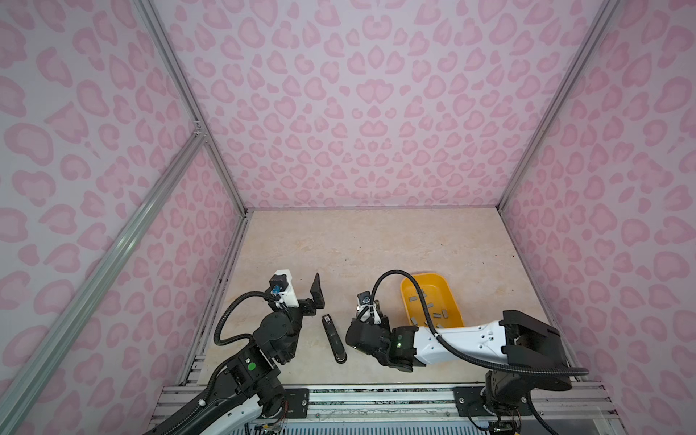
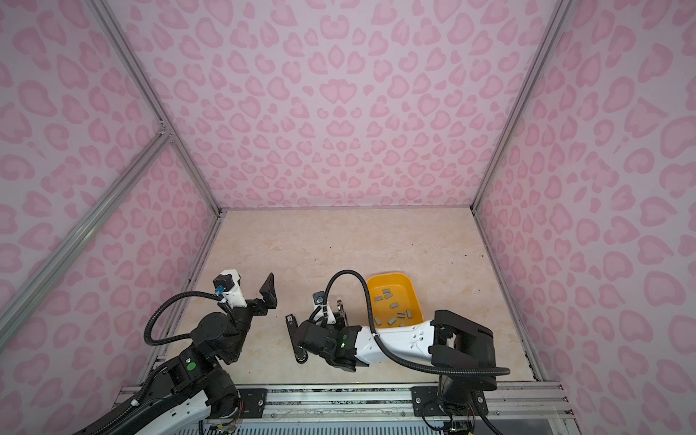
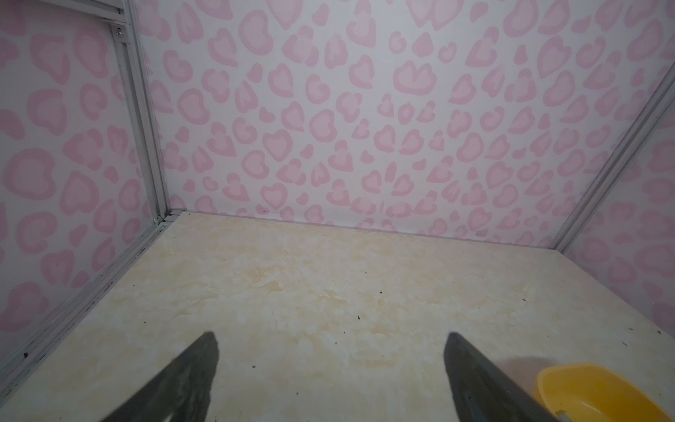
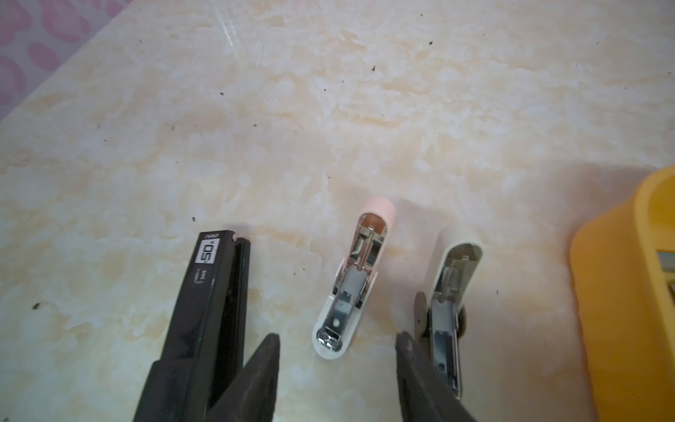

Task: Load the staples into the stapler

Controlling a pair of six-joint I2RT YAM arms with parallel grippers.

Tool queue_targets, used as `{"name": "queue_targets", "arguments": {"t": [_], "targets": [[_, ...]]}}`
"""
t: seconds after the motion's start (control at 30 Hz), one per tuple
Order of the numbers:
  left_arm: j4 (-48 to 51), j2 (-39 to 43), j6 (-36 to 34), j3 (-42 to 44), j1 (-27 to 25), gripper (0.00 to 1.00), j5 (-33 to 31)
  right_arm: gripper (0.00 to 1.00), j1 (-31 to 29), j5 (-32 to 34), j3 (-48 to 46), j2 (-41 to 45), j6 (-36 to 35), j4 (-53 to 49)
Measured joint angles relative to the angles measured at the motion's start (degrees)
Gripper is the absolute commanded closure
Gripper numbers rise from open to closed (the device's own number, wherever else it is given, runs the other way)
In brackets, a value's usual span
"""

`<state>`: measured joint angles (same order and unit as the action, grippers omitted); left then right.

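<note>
Dark fingers of the right gripper (image 4: 336, 338) frame the near edge of the right wrist view, parted, with nothing clamped between them. Bare counter (image 4: 365, 109) shows on either side of the pink-tipped stapler (image 4: 350, 288), which lies just beyond the tips. That stapler is flipped open with its metal channel facing up. Just beside it, toward the yellow tray (image 4: 628, 292), a white stapler (image 4: 456, 277) lies open the same way. One finger overlaps its near end in the view, and I cannot tell whether they touch. On the far side of the pink-tipped one lies a longer black stapler (image 4: 208, 310), with a white label at its far end.

In both top views the staples (image 2: 394, 306) lie loose and scattered inside the yellow tray, just beyond the right arm's forearm and well apart from the black stapler. The left gripper (image 1: 317, 292) hangs above the counter to the left of the black stapler. Its jaws are spread wide and empty, and in the left wrist view they stand over bare counter
</note>
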<state>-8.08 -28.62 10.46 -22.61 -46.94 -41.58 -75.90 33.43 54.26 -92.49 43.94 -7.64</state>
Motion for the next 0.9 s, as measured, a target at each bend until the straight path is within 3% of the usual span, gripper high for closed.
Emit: {"name": "queue_targets", "arguments": {"t": [0.27, 0.57, 0.77, 0.9], "targets": [[-0.22, -3.39, -2.51, -1.18, 0.0, 0.01, 1.38, 0.47, -0.35, 1.14, -6.71, 9.01, -5.38, 6.69], [1.07, -4.09, -5.29, -5.2, 0.0, 0.01, 3.26, 0.45, 0.44, 0.42, -7.08, 13.97, -12.33, 9.97], [1.31, -8.85, -10.03, -11.3, 0.0, 0.03, 5.81, 0.45, 9.03, -3.78, -13.75, 22.75, -14.84, 15.19], [5.18, -16.98, -17.51, -22.56, 0.11, 0.04, 9.03, 0.45, 17.33, -10.51, -12.59, 24.52, -16.24, 17.0]]}}
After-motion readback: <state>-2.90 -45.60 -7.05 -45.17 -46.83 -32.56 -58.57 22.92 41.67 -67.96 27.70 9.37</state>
